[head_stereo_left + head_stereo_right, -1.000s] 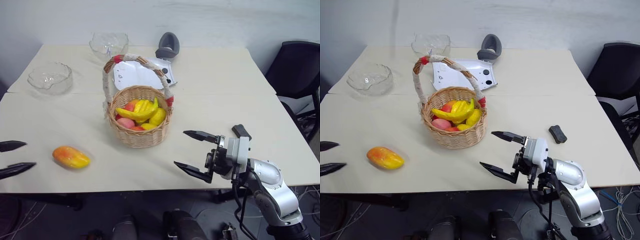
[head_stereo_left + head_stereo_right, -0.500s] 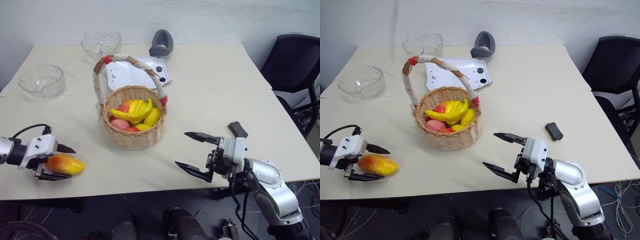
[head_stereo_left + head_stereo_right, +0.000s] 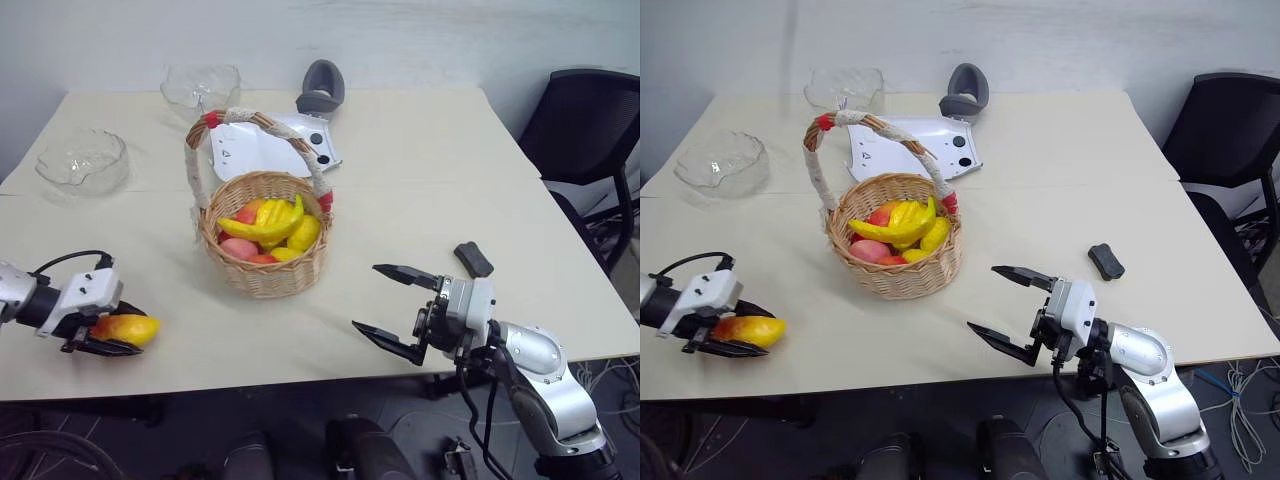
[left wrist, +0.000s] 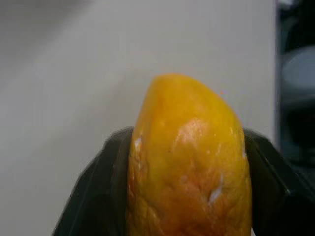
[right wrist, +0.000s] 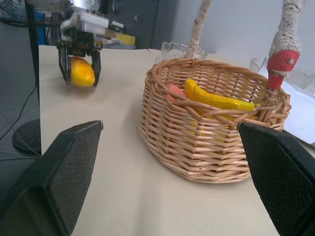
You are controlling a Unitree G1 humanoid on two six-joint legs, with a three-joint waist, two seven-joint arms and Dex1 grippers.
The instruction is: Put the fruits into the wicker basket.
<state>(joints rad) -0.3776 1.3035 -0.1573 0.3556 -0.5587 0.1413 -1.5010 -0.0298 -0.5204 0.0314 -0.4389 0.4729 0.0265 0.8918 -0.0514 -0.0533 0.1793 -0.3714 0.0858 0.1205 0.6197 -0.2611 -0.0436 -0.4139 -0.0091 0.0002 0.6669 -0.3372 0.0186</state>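
Two smooth cream rectangular tables pushed together bear a round tan woven wicker basket (image 3: 262, 262), its cloth-wrapped handle red-ended, holding a curved yellow plastic banana (image 3: 262, 227) among glossy fruits. Left of the basket, the left gripper (image 3: 110, 332) clamps an oval orange-yellow mango (image 3: 128, 328) resting on the table. Right of the basket, the right gripper (image 3: 392, 311) gapes wide, empty.

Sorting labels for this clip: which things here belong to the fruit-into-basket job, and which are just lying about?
Job: mango, between the left gripper's fingers; wicker basket with banana and other fruit inside.

Lying about: two glass bowls, white plate, grey object, small black object, chair.
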